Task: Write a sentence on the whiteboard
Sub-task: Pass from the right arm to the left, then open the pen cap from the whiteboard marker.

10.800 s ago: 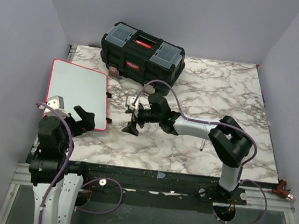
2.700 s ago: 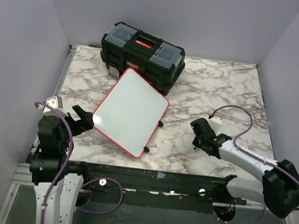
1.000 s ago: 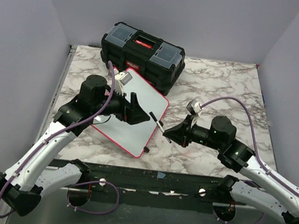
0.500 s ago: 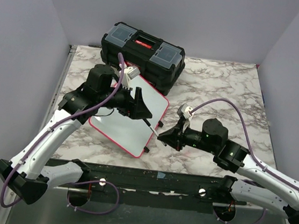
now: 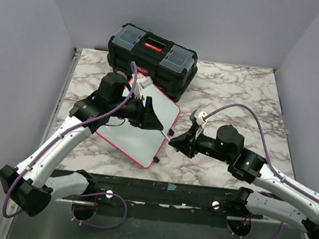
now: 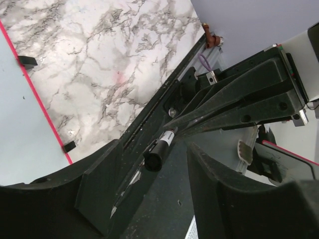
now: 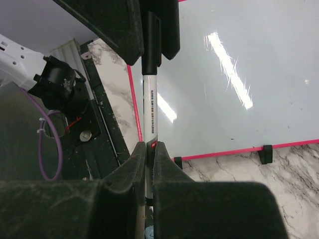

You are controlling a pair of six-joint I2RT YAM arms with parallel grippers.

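The whiteboard (image 5: pixel 136 144) lies tilted in front of the toolbox, with a pink-red rim and a bare glossy face (image 7: pixel 239 74); no sentence is in view on it. My right gripper (image 5: pixel 175 141) is shut on the thin silver marker (image 7: pixel 151 109) and holds it level above the board's right corner. The marker's black cap (image 6: pixel 154 158) points into my left gripper (image 5: pixel 154 123). That gripper (image 6: pixel 154 149) is open, one finger on each side of the cap with small gaps showing. The board's edge (image 6: pixel 20 134) shows at the left of the left wrist view.
A black toolbox (image 5: pixel 152 58) with red labels stands at the back, just behind the whiteboard. The marble table top (image 5: pixel 237 94) stretches to the right. A black rail (image 5: pixel 169 187) runs along the near edge by the arm bases.
Over the last second the right gripper carried the marker left toward the left gripper. The left gripper came forward over the board, and its jaws narrowed round the cap.
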